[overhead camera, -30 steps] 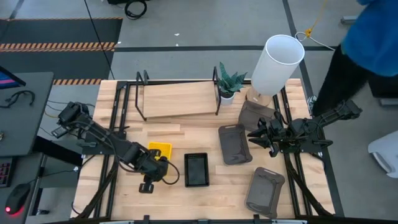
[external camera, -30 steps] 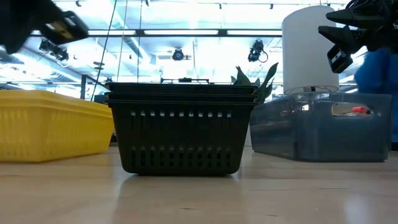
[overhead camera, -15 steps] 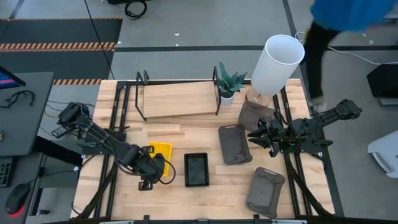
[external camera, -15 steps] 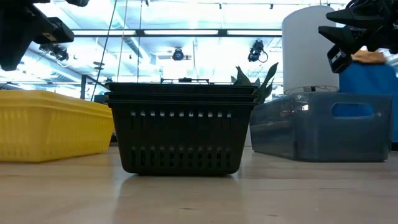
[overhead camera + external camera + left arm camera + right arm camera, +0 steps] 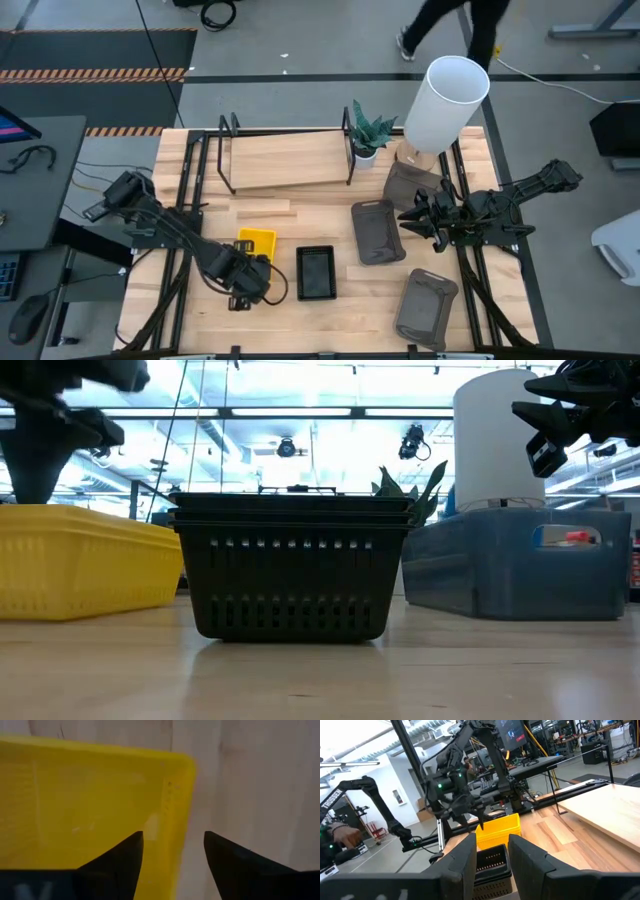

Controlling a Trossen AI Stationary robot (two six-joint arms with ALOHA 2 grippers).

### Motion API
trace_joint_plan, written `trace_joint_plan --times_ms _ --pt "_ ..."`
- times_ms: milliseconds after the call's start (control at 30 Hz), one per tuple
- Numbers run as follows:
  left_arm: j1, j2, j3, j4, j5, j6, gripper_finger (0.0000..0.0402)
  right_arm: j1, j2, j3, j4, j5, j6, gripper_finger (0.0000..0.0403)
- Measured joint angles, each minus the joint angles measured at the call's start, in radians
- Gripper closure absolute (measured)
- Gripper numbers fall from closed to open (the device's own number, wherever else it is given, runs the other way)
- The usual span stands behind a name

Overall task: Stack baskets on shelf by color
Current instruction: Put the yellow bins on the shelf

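Observation:
A yellow basket rests on its bottom on the tabletop, left of a black basket; in the low view the black basket looks like several nested ones. My left gripper points down, open. Its fingers stand on either side of one yellow basket wall near a corner, one above the inside and one outside, and I see no touch. Three grey baskets lie at the right. The shelf stands at the far side. My right gripper hangs open over the right grey baskets.
A white lamp shade and a small potted plant stand at the far right, beside the shelf. Black shelf rails rise at the shelf's ends. A person's legs pass on the floor beyond the table.
My left gripper has come down over the yellow basket's near part. The baskets and my right arm have stayed still. A person has walked along the floor beyond the table's far side.

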Motion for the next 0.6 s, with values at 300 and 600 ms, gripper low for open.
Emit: trace_joint_plan --times_ms 300,600 --pt "0.004 0.108 0.0 0.007 -0.009 0.001 0.0209 0.0 0.0 0.0 0.0 0.0 0.0 0.0284" --pt "0.003 0.166 0.0 0.011 -0.011 0.001 0.0253 0.0 0.0 0.0 0.0 0.0 0.0 0.0284"
